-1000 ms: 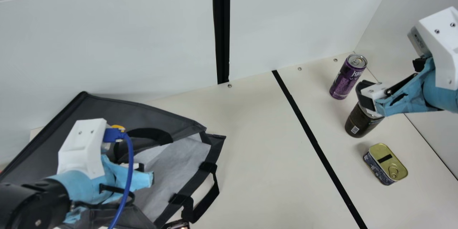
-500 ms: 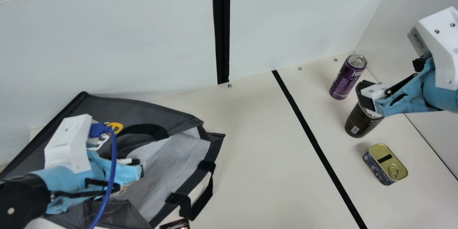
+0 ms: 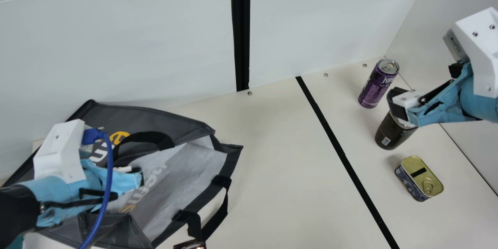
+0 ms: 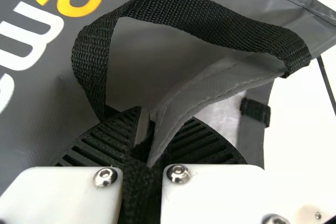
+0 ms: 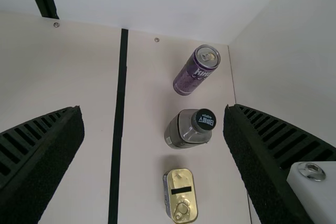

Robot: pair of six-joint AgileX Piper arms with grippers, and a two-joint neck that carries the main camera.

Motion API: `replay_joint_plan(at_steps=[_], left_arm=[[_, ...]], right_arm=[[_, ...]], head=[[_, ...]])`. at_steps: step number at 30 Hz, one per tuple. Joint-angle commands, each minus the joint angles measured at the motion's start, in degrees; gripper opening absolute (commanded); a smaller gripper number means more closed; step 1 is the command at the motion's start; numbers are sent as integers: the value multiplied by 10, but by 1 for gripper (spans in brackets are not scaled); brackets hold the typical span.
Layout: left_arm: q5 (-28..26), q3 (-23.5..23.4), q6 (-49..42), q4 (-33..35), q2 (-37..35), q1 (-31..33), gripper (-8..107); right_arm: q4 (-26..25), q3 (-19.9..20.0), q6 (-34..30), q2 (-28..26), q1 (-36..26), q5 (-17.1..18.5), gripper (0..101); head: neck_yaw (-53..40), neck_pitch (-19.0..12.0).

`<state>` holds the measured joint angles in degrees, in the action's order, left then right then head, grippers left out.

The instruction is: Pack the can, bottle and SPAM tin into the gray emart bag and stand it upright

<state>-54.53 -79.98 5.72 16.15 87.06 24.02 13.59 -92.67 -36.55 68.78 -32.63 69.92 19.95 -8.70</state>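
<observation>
In the main view my left gripper (image 3: pixel 139 178) is at the gray emart bag (image 3: pixel 148 116), which lies flat and partly open at the left. The left wrist view has this gripper (image 4: pixel 157 129) shut on the bag's rim, beside a black strap handle (image 4: pixel 178 11). My right gripper (image 3: pixel 398 105) hangs over the dark bottle (image 3: pixel 391 134), hiding its top in the main view. The right wrist view shows the gripper (image 5: pixel 153 113) open, with the capped bottle (image 5: pixel 186 129) upright below. A purple can (image 3: pixel 377 85) stands behind; the SPAM tin (image 3: pixel 420 179) lies nearer the front.
A black tape line (image 3: pixel 338 148) crosses the table (image 3: pixel 280 155) between bag and goods. White walls (image 3: pixel 319 19) rise behind and at the right. A small dark object (image 3: pixel 190 244) is at the main view's bottom edge, by the bag's front handle.
My left gripper has moved left in the main view, dragging the bag's rim and handles slightly along. More of the bag's print has come into sight. The right arm and the goods stayed still.
</observation>
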Motion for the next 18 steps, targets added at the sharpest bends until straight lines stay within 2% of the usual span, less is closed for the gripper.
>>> replay_joint_plan(at_steps=[1,18], left_arm=[[1,-1,0,-3,0,-1,-8],[8,1,0,-10,0,-1,-8]], right_arm=[[0,0,0,0,0,0,95],[0,0,0,0,0,0,95]], head=[[0,-13],[0,-13]])
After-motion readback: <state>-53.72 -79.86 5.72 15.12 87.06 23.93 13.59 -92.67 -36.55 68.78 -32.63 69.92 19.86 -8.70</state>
